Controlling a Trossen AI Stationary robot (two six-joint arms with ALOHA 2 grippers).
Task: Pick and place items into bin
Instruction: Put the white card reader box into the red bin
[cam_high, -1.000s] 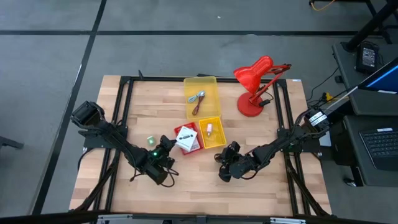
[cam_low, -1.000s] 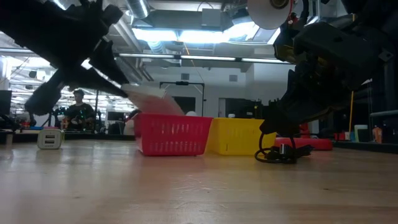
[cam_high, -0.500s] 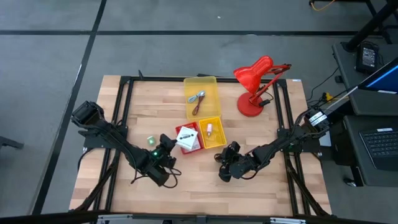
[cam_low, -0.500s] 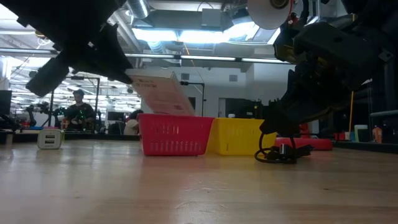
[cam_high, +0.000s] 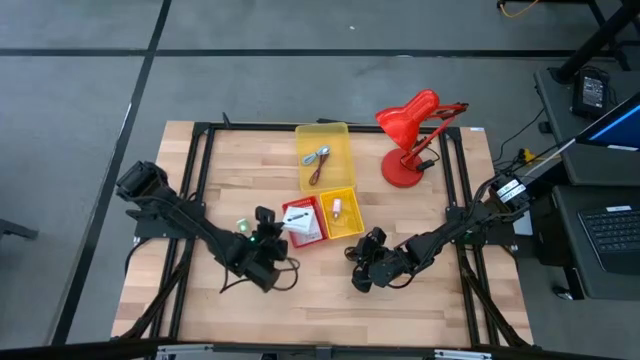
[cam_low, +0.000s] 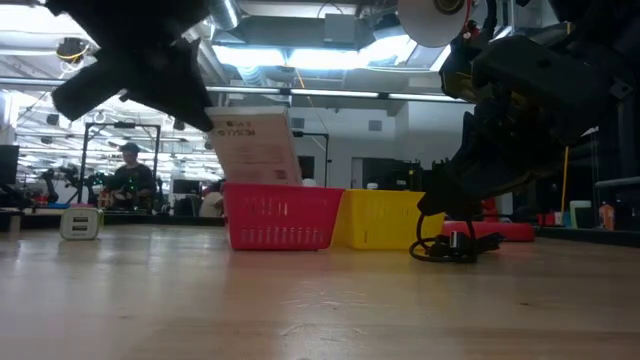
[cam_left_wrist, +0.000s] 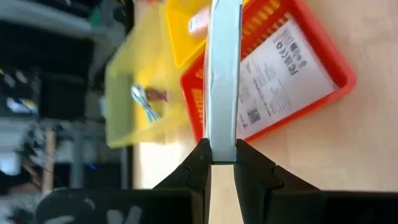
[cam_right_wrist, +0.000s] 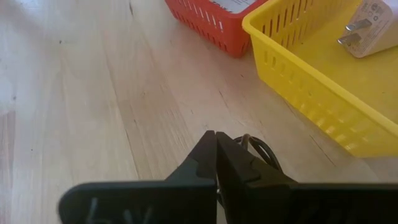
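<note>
Two packets matter here: one lies flat in the red bin (cam_left_wrist: 336, 68), the other (cam_left_wrist: 222, 81) is pinched edge-on between the left gripper's (cam_left_wrist: 222, 163) fingers, closed tight on its upper edge. Held upright that way, the packet (cam_low: 255, 148) hangs just ahead of the gripper and over the bin's (cam_low: 283, 215) near wall, likely so it can drop in beside the first (cam_left_wrist: 280, 68). The right gripper (cam_right_wrist: 215, 163) rests low on the surface with its fingers pressed together, holding nothing I can see; a black cable (cam_right_wrist: 258, 151) lies just beyond its tips, short of the yellow bin (cam_right_wrist: 311, 74), probably its next pick.
</note>
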